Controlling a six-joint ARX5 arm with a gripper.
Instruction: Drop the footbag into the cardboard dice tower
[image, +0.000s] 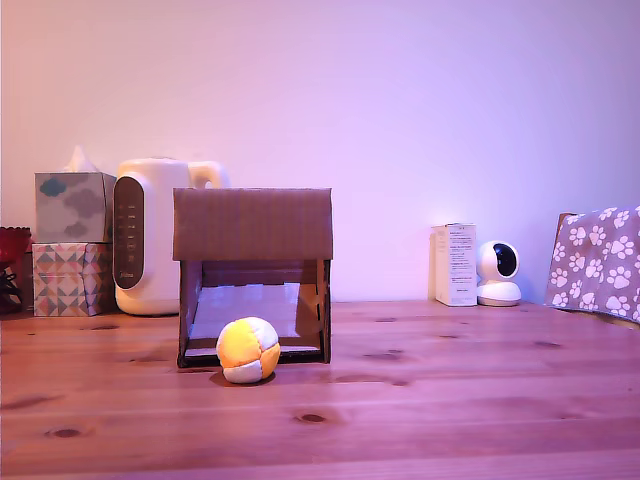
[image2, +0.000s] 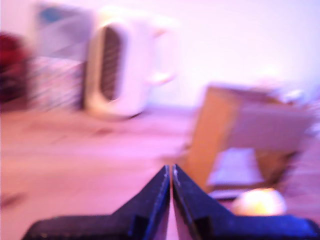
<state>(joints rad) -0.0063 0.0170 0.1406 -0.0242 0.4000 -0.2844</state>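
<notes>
1. Knotty pine tabletop (image: 450, 420) carries everything; we see the small stitched yellow-and-white footbag (image: 248, 350) resting on it, touching the front opening of the brown corrugated cardboard dice tower (image: 253, 275).
2. Our dark gripper (image2: 171, 172) has its fingertips pressed together, holding nothing (the wrist view is blurred).
3. Risk, we judge: approaching with fingers together could nudge the ball rolling away.
</notes>
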